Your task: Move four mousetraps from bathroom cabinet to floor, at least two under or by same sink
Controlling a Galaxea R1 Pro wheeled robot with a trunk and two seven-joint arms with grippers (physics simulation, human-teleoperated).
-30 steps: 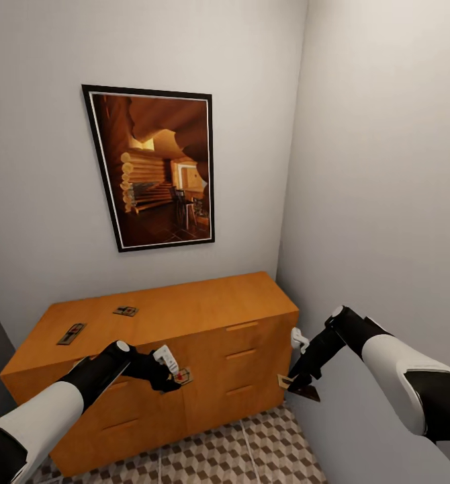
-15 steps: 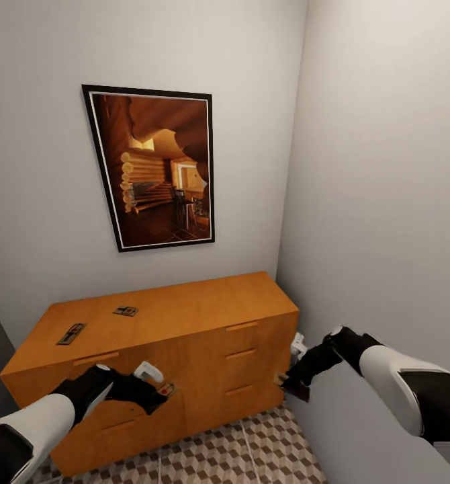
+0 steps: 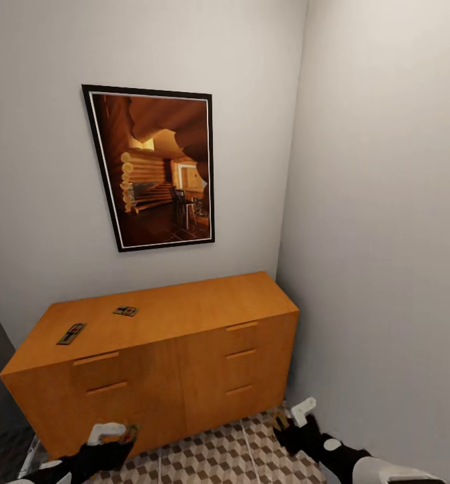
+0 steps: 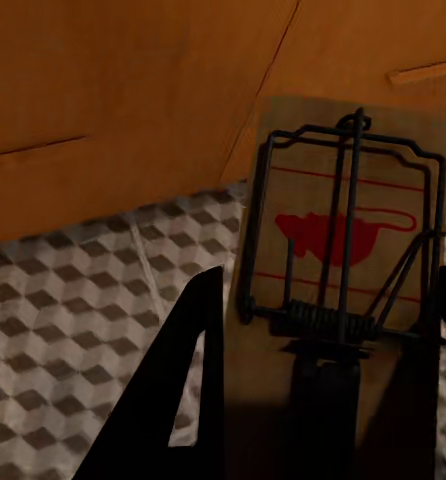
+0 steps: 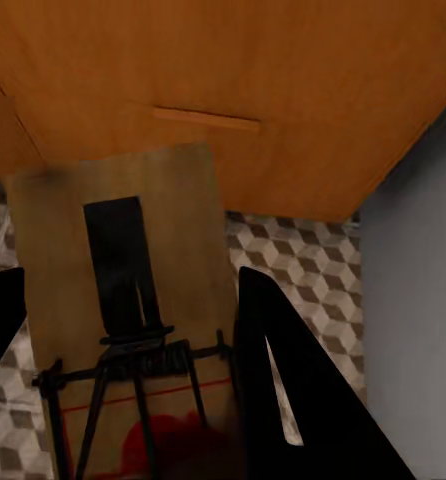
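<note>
While each claw grips a mousetrap, two mousetraps top the cabinet.

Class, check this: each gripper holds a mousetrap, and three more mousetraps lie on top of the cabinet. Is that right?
Not quite. The head view shows two mousetraps on the cabinet, not three. Each gripper, left and right, does hold a trap.
</note>
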